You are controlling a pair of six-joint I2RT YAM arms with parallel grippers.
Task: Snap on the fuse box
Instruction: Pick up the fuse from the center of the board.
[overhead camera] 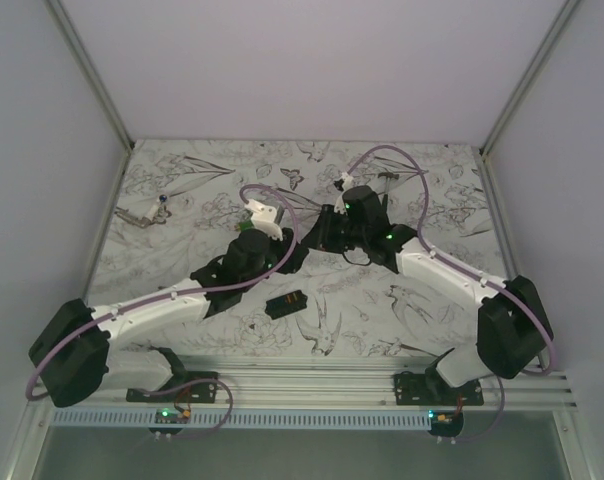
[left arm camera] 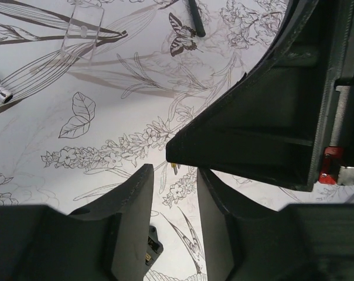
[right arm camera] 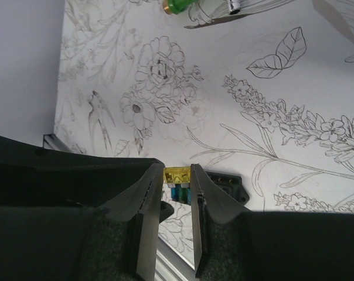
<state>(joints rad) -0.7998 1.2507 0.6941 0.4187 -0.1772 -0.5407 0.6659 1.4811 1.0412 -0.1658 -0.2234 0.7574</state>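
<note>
The fuse box [overhead camera: 287,303] is a small black oblong lying on the flower-patterned table between the two arms, with orange bits along its middle. The right wrist view shows one end of the fuse box [right arm camera: 227,180] past the fingertips, with teal pieces beside it. My right gripper [right arm camera: 177,173] is shut on a small yellow fuse [right arm camera: 178,174] held at its tips above the table. My left gripper [left arm camera: 174,174] hangs close beside the right gripper [overhead camera: 322,235]. The left jaws stand apart with nothing between them. A corner of the fuse box [left arm camera: 152,246] peeks out behind the left finger.
A thin black rod [left arm camera: 194,17] lies toward the back right, a clear plastic piece and a metal cylinder toward the back left. A green item [right arm camera: 180,6] lies there too. An aluminium rail [overhead camera: 312,375] runs along the near edge, and white walls enclose the table.
</note>
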